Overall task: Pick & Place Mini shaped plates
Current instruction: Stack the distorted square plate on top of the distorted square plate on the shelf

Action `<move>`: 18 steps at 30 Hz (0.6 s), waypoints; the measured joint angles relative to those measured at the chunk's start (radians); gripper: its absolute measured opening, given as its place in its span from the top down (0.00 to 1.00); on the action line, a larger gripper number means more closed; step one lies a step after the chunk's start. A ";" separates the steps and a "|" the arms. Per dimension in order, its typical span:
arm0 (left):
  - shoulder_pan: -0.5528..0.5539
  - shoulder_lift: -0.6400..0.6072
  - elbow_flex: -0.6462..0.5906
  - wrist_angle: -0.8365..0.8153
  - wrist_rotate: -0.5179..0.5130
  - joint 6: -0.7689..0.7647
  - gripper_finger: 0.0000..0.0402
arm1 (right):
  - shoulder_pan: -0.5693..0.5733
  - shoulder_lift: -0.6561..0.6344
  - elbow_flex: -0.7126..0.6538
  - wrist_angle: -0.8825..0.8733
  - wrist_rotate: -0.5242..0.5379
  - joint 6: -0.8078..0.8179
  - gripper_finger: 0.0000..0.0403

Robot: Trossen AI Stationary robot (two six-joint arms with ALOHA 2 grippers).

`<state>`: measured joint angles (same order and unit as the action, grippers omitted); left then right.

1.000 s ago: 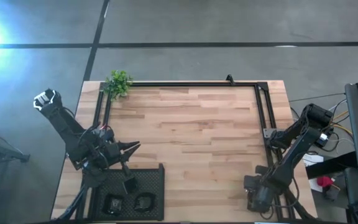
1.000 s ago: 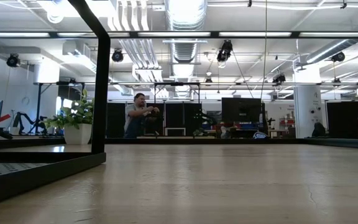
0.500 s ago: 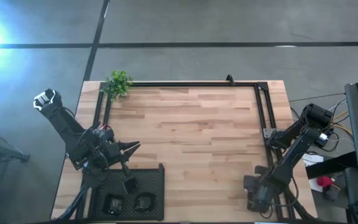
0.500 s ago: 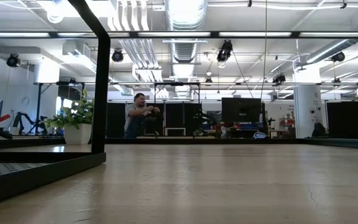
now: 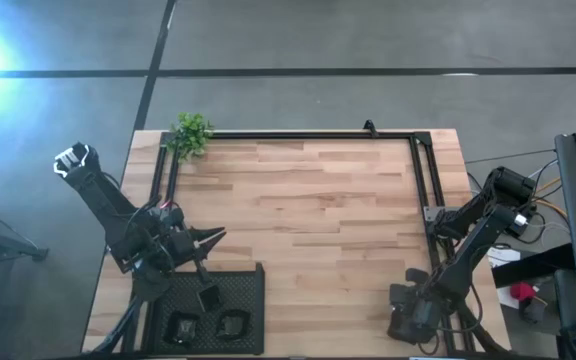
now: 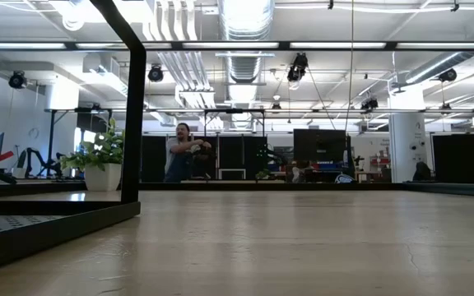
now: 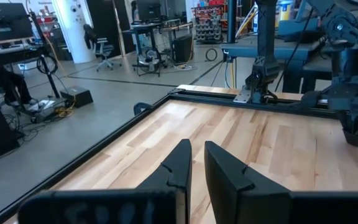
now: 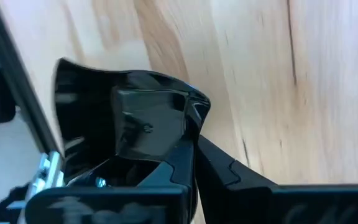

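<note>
I had the right gripper (image 8: 194, 163) pinching a small glossy black shaped plate (image 8: 129, 118) low over the wooden table (image 5: 318, 220); the left gripper (image 7: 196, 163) was nearly pressed together.

Open-plan robotics lab: exposed ceiling ducts (image 6: 241, 33), concrete floor (image 5: 298, 40), monitors (image 6: 319, 146), rigs, seated person (image 6: 181, 152) beyond wooden surface (image 6: 303, 238).

both arms are dark, built of jointed matte black links. the left arm (image 5: 118, 215) has a white cap at its shoulder end and a small red spot near the wrist. the right arm (image 5: 468, 245) carries thin cables by its base. each gripper has two black wedge-shaped fingers (image 7: 179, 165).
</note>
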<state>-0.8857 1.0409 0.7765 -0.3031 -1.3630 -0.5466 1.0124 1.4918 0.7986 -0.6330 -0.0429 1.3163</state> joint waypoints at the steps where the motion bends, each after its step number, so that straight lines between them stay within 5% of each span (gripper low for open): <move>1: 0.000 0.000 0.000 0.000 0.000 0.001 0.90 | -0.001 0.000 0.012 -0.006 0.015 -0.009 0.98; 13: 0.000 0.000 0.000 0.000 0.002 -0.020 0.90 | -0.072 -0.002 0.302 -0.360 0.240 -0.177 0.98; 18: 0.000 0.000 0.000 0.000 0.005 -0.019 0.90 | -0.167 -0.003 0.396 -0.440 0.360 -0.376 0.98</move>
<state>-0.8856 1.0409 0.7765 -0.3031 -1.3580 -0.5659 0.8453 1.4891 1.1947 -1.0728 0.3172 0.9400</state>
